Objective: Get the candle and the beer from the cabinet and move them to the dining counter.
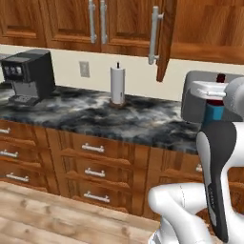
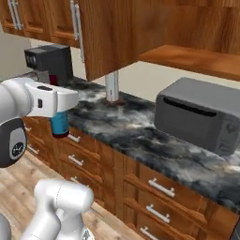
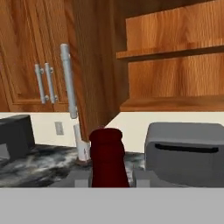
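1. Beer bottle (image 3: 108,157) sits in the jaws: the hand view has its dark red neck and cap rising between the two finger tips, body hidden below by the grey hand.
2. Left base view: just the bottle's cap and a strip of blue label (image 1: 215,112) peek past the white hand; everything else is hidden by the arm.
3. Right base view: the blue-labelled lower body (image 2: 59,123) hangs under the hand, dark base visible, neck hidden inside the hand.
4. Gripper (image 3: 108,177) is clamped on the bottle. Finger tips are barely visible as grey stubs either side of the glass; contact itself is hard to see, probably on the neck just below the cap.
5. Bottle is in the air, upright, held off the front edge of the marbled tabletop (image 1: 105,119), not touching it.
6. Arm pose: rises from the base, forearm near vertical, hand turned level so the camera looks at the wall cabinet (image 3: 170,65).
7. Cabinet door (image 2: 105,37) stands open; its grey bar handle (image 3: 68,81) is in view. The open shelves appear bare, but their right side is cut off.
8. Toaster oven (image 2: 199,115) stands on the tabletop under the open cabinet, partly hidden by the hand in the left base view.
9. Paper towel roll (image 1: 117,85) stands upright near the wall; coffee machine (image 1: 31,74) is far left.
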Motion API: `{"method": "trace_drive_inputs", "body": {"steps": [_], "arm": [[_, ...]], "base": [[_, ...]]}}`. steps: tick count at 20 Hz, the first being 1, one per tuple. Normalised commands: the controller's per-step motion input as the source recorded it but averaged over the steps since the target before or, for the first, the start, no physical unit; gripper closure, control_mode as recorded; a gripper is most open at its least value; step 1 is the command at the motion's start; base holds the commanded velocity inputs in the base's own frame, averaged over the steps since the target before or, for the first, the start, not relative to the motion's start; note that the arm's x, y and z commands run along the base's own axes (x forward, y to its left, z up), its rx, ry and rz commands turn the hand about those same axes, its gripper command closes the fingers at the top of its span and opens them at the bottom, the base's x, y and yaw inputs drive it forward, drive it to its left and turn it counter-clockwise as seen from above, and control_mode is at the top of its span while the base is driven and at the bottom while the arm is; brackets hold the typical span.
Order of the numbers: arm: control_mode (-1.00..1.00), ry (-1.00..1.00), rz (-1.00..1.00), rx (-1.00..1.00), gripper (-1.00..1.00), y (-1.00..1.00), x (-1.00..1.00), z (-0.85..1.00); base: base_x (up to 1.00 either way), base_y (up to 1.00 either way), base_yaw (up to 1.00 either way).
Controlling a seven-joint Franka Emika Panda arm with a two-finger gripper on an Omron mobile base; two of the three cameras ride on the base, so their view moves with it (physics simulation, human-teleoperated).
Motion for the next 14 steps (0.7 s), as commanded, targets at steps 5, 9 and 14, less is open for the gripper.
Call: {"method": "trace_drive_inputs", "body": {"steps": [5, 9, 14], "arm": [[1.0, 0.0, 0.0, 0.0, 1.0, 0.0, 0.0, 0.0], [1.0, 0.0, 0.0, 0.0, 1.0, 0.0, 0.0, 0.0], [1.0, 0.0, 0.0, 0.0, 1.0, 0.0, 0.0, 0.0]], "base": [[0.0, 0.12, 0.99], [0.0, 0.3, 0.95], [-0.03, 0.27, 0.98]]}}
